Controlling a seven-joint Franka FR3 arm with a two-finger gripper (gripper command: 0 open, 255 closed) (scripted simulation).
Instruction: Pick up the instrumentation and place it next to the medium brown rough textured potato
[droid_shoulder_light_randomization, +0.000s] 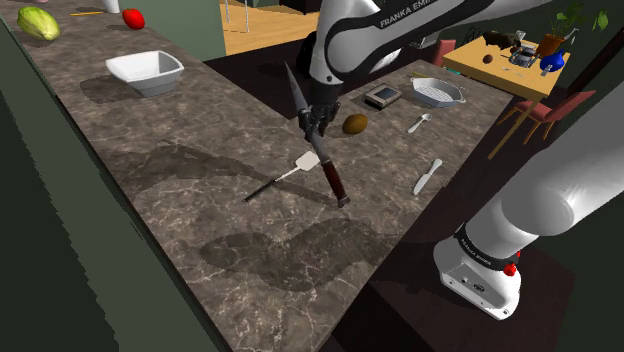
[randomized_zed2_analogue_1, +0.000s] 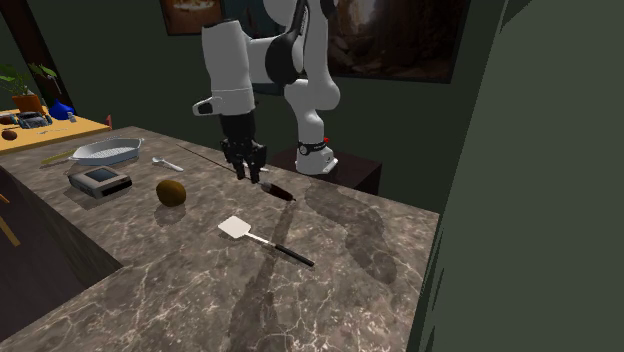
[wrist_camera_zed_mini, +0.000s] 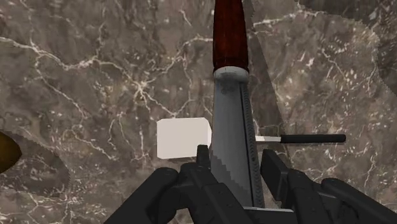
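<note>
**While Clamped by Its Blade, Knife (droid_shoulder_light_randomization: 333, 180) (randomized_zed2_analogue_1: 280, 190) (wrist_camera_zed_mini: 234, 114) Hung Tilted Over Counter (droid_shoulder_light_randomization: 200, 170) (randomized_zed2_analogue_1: 150, 280) (wrist_camera_zed_mini: 95, 76)**

Where the black gripper (droid_shoulder_light_randomization: 316, 128) (randomized_zed2_analogue_1: 247, 170) (wrist_camera_zed_mini: 237, 156) closed on its serrated grey blade, the tip was hidden in the wrist view. Its glossy dark red handle pointed down at the veined stone counter; contact was unclear. A white square-headed spatula (droid_shoulder_light_randomization: 308, 160) (randomized_zed2_analogue_1: 233, 228) (wrist_camera_zed_mini: 184, 138) lay just beside, and the brown oval potato (droid_shoulder_light_randomization: 355, 124) (randomized_zed2_analogue_1: 171, 192) (wrist_camera_zed_mini: 6, 154) sat near.
</note>
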